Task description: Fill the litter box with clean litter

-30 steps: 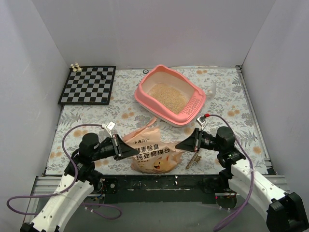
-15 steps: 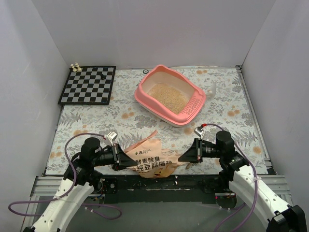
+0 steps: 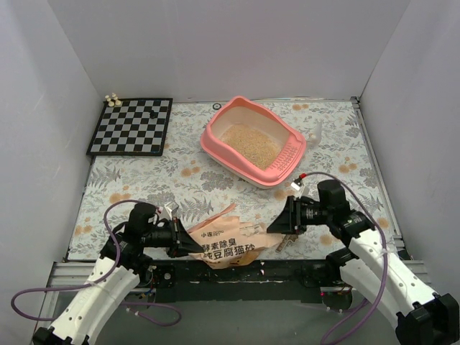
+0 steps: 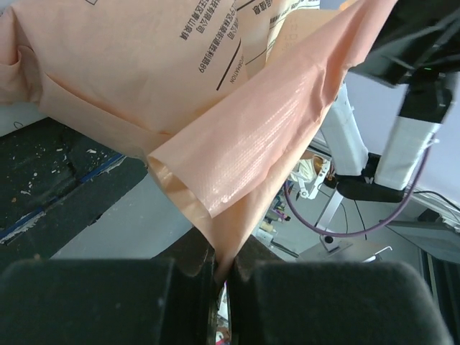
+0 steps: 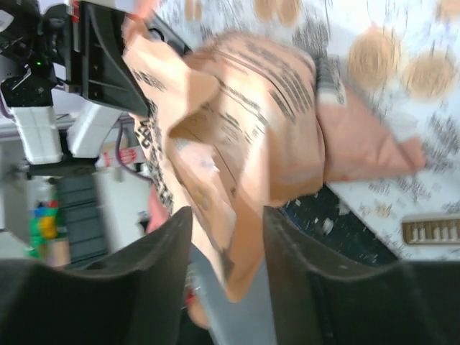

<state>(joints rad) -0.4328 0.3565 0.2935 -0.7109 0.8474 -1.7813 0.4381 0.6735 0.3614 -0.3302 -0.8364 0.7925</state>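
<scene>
**Operator:** Reading from the left, what am I looking at?

**Desk:** One checkerboard is lying at your far left, with a few pale pieces on its corner, too small to count. Nearer you, your left gripper is clamping a fold of the single tan-orange bag. The bag is sagging on the patterned table between your two arms.

**Operator:** And the litter box?

**Desk:** One pink litter box is sitting beyond the bag, towards the right and well apart from it. Its slotted grille is facing right. Pale beige clean litter is covering its floor in a shallow layer.

**Operator:** My right side?

**Desk:** Your right gripper is moving with its fingers spread, and a corner of the bag is hanging loose between them. One translucent scoop is lying just beside the box's right end.
</scene>
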